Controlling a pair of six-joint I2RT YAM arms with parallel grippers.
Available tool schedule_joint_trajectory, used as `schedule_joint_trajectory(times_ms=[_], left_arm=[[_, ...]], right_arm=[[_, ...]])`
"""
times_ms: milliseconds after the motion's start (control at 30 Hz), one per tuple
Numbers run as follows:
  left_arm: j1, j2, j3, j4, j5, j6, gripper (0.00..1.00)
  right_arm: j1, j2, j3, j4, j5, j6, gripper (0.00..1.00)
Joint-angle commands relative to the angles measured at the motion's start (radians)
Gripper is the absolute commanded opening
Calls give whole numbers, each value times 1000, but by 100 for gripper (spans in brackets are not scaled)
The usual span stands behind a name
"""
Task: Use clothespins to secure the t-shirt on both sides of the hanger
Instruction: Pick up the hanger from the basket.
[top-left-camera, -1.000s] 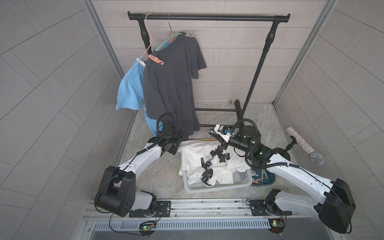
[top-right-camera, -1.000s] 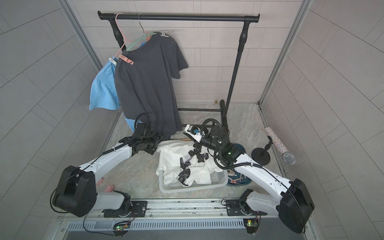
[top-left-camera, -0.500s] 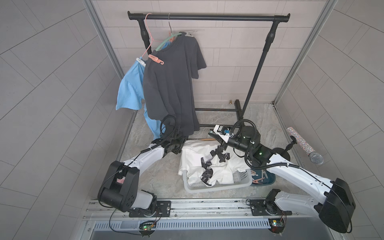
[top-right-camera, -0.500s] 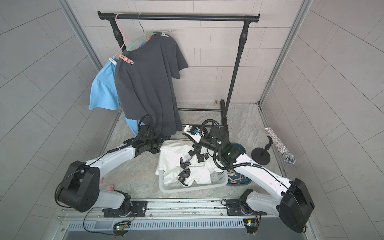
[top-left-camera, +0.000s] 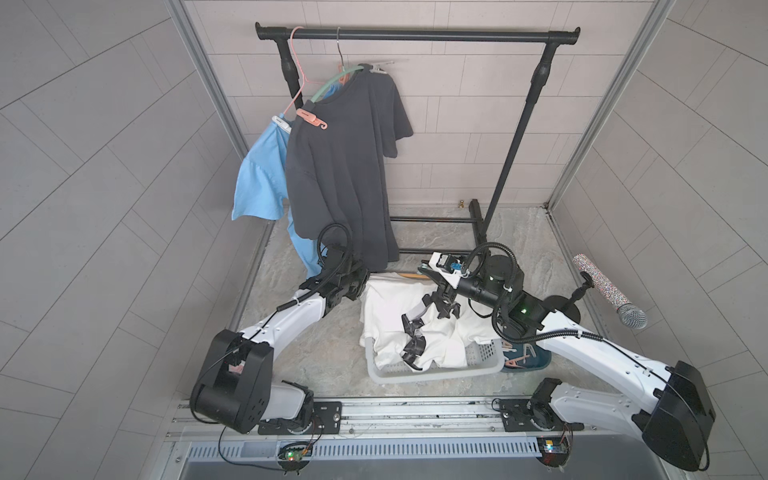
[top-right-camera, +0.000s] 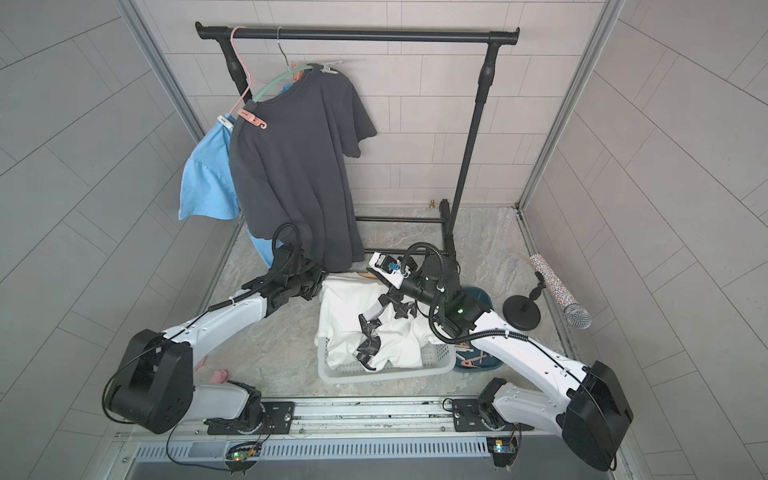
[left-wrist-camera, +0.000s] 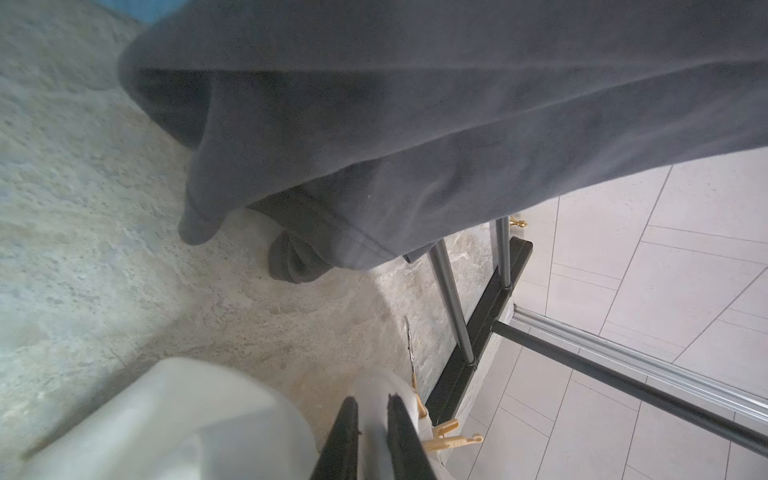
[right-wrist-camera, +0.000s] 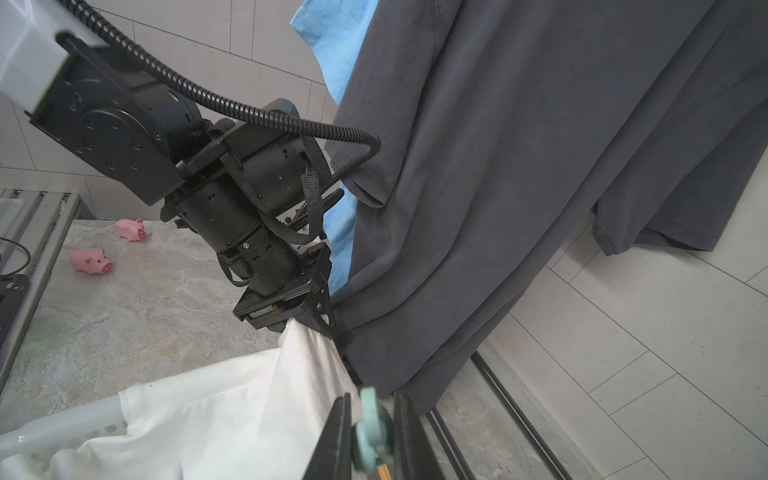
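Tiled walls close the bay on three sides. Bare stone floor (top-left-camera: 328, 353) lies open between the left arm and the laundry basket (top-left-camera: 432, 371). The garment rack (top-left-camera: 415, 35) spans the back, and its lower bars run just behind both grippers. At the rack's left end hangs the dark grey t-shirt (top-left-camera: 345, 166), its hem touching the left gripper (left-wrist-camera: 372, 401), with a blue garment (top-left-camera: 259, 178) behind it.

The white t-shirt (top-left-camera: 395, 307) spills over the basket's rim. Its back edge rises taut into the left gripper, whose jaws stand narrow and pinch that cloth. The right gripper (right-wrist-camera: 372, 399) hovers over the basket's back rim, clamped on a mint-green clothespin (right-wrist-camera: 371, 432). This is blurred, and its long axis lies roughly along the fingers, pointing toward the left gripper and the raised edge. A wooden hanger (top-left-camera: 409, 275) lies at that edge.

Further clothespins (top-left-camera: 515, 361) sit in a dark bowl (top-left-camera: 540, 365) just beside the basket. A coral clothespin (top-left-camera: 311, 119) is clipped, tilted, on the dark shirt's shoulder.
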Motion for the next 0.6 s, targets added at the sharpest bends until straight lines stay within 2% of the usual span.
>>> schedule_joint_trajectory(times_ms=[0, 167, 400, 567], left_arm=[[1, -45, -18, 146, -14, 51, 0], [1, -88, -60, 390, 25, 112, 0], [1, -175, -103, 626, 108, 296, 0], [1, -211, -167, 860, 174, 342, 0]], right_arm=[[5, -29, 3, 11, 7, -20, 0], [6, -44, 20, -5, 17, -52, 0], [6, -71, 79, -41, 29, -153, 0], [5, -87, 117, -53, 12, -233, 0]])
